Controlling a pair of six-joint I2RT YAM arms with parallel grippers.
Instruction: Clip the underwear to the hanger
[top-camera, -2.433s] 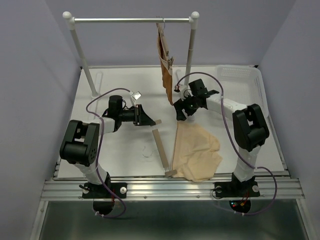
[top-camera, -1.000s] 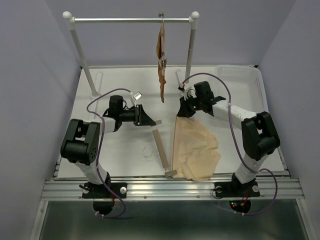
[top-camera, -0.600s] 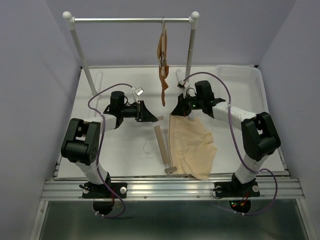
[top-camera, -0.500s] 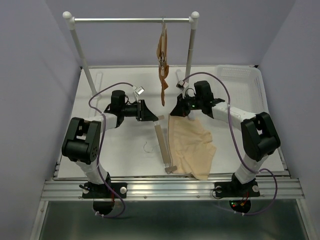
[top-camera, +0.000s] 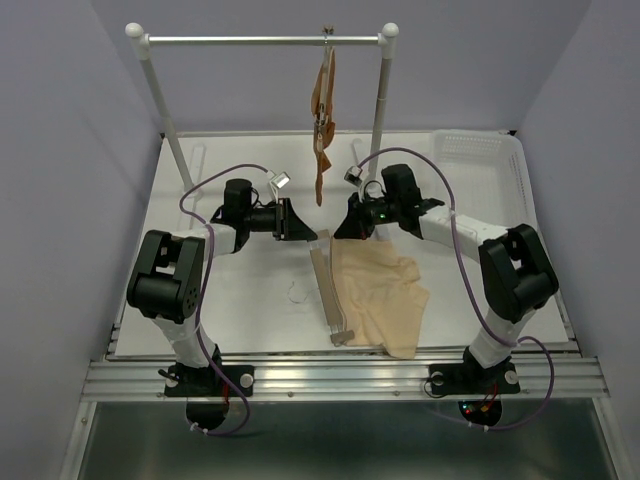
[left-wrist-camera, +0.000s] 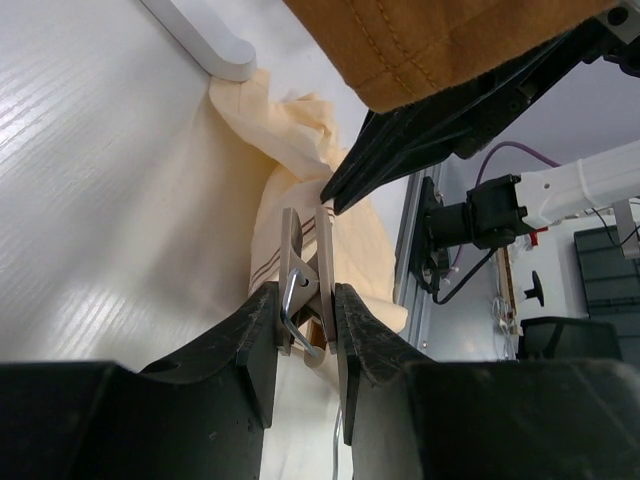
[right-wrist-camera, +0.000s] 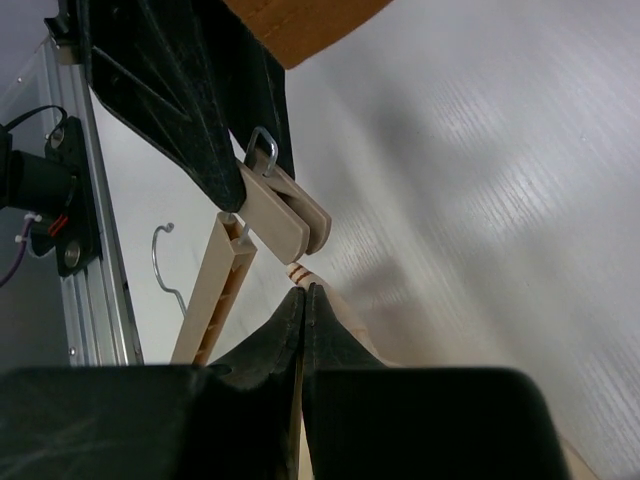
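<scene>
Left hand (left-wrist-camera: 307, 292) clamped on small wooden clip (right-wrist-camera: 285, 215) at far end of light wooden bar hanger (top-camera: 327, 285), holding it up above white worktop (top-camera: 240, 300). Right hand (right-wrist-camera: 303, 297) pinches corner of pale beige fabric underwear (top-camera: 385, 295), which lies just right of hanger, apparently offering it to clip's mouth.

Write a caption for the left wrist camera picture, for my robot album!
Left gripper pinches the hanger by its clip while the right gripper holds the underwear right beside it.
</scene>
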